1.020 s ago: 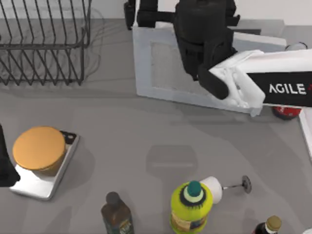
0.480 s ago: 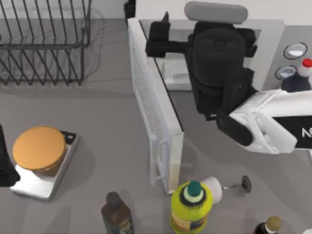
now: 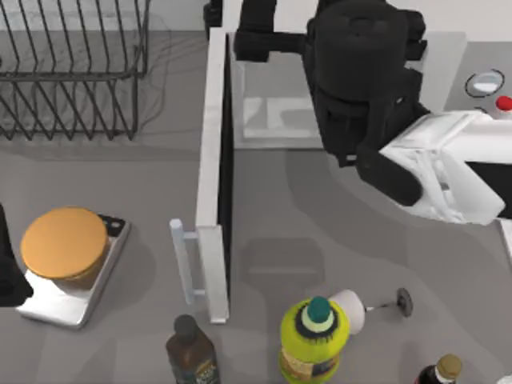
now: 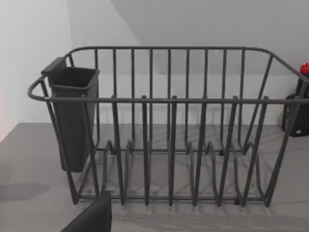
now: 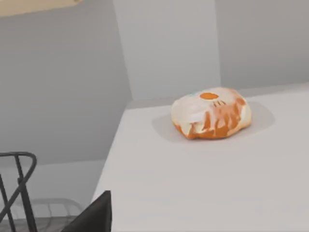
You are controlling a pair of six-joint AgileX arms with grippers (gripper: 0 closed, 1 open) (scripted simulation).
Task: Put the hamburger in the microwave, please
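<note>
Two arms sit at the table (image 3: 320,216), and the right one does the reaching. The hamburger (image 3: 64,244) rests at about nine o'clock in the top view, bun top facing straight up, round with no long axis to speak of, on a silver tray (image 3: 76,300) whose long side runs from seven toward one o'clock. The microwave (image 3: 448,56) stands at about one o'clock, its door (image 3: 212,176) swung fully open so that it juts edge-on toward six o'clock, long axis running twelve to six, with the white bar handle (image 3: 182,264) on its nine o'clock face near the free end. The cavity floor (image 3: 272,112) lies open just right of the door. The right arm comes in from three o'clock, its white link angled toward ten, the dark wrist bulk over the cavity mouth and the right pincer (image 3: 254,44) pointing toward nine o'clock at the top edge; I cannot tell whether its fingers are apart or together. The right wrist view looks across the microwave's white top at an orange-and-white bun-like item (image 5: 211,112). The left arm is parked at the nine o'clock edge beside the tray; whether the left pincer (image 3: 8,272) is spread or closed I cannot tell. A wire rack (image 3: 72,72) fills eleven o'clock. Between tray and door lies bare table; bottles crowd six o'clock, a dark bottle (image 3: 190,352) and a yellow-green bottle (image 3: 314,340).
</note>
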